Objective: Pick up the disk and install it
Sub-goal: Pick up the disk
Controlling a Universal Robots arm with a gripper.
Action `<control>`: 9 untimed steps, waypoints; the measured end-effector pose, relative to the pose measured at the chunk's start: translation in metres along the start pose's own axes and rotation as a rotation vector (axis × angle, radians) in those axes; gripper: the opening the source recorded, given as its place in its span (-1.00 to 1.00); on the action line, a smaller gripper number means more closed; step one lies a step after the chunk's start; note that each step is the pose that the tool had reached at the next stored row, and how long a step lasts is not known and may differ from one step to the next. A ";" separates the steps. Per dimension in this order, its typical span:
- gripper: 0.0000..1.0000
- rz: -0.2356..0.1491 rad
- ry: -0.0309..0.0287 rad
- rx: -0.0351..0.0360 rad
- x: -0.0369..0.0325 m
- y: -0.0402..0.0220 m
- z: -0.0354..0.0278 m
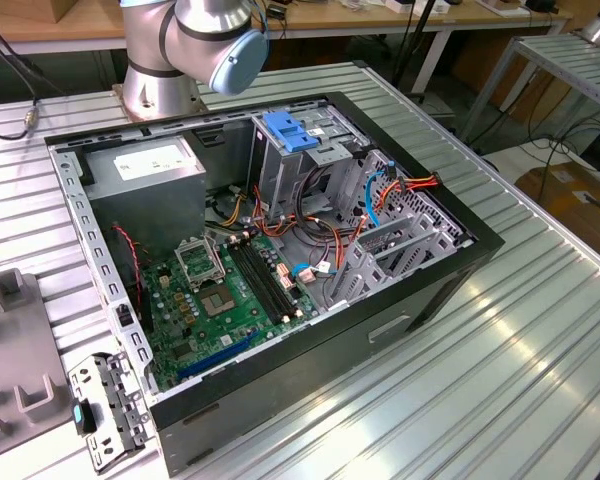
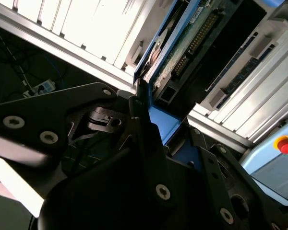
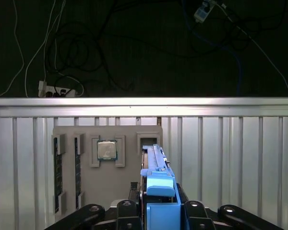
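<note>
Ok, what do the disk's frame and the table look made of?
The disk: its frame looks like bright blue plastic, matte, with moulded edges. The table: likely aluminium, bare ribbed silver profiles that glare under the light.

I am looking into the computer case (image 1: 280,375) lying open on the table (image 1: 540,340). Room from above is showing over the motherboard (image 1: 215,300). The tall drive cage (image 1: 277,185), its blue clip (image 1: 290,130) and looping orange cables (image 1: 325,228) are crowding the end toward the exterior view's right. The power supply (image 1: 145,170) is filling the corner nearest the arm base (image 1: 155,85). In the first wrist view, the gripper (image 3: 158,215), clamping the disk (image 3: 156,165), is hanging over the grey tray (image 3: 101,191).
</note>
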State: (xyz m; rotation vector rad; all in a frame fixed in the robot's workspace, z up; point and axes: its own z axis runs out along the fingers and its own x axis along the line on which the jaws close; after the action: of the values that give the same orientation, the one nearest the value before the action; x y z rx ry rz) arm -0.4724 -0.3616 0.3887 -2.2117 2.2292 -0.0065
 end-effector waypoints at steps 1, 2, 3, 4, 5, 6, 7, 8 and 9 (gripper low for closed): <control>-0.25 0.000 0.0000 0.0001 0.0000 0.0000 -0.0006; -0.25 0.000 -0.0001 0.0001 0.0000 0.0000 -0.0011; -0.25 0.000 0.0000 0.0001 0.0000 0.0000 -0.0018; -0.25 0.000 0.0000 0.0000 0.0000 0.0000 -0.0025; -0.25 0.000 0.0000 0.0000 0.0000 0.0000 -0.0038; -0.25 0.000 0.0000 0.0000 0.0000 0.0000 -0.0045; -0.25 0.000 0.0000 0.0000 0.0000 0.0000 -0.0052; -0.25 0.000 0.0000 0.0000 0.0000 0.0000 -0.0060; -0.25 0.000 0.0000 -0.0001 0.0000 0.0000 -0.0068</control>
State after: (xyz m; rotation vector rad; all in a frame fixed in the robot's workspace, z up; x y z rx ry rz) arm -0.4724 -0.3616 0.3955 -2.2117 2.2292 -0.0064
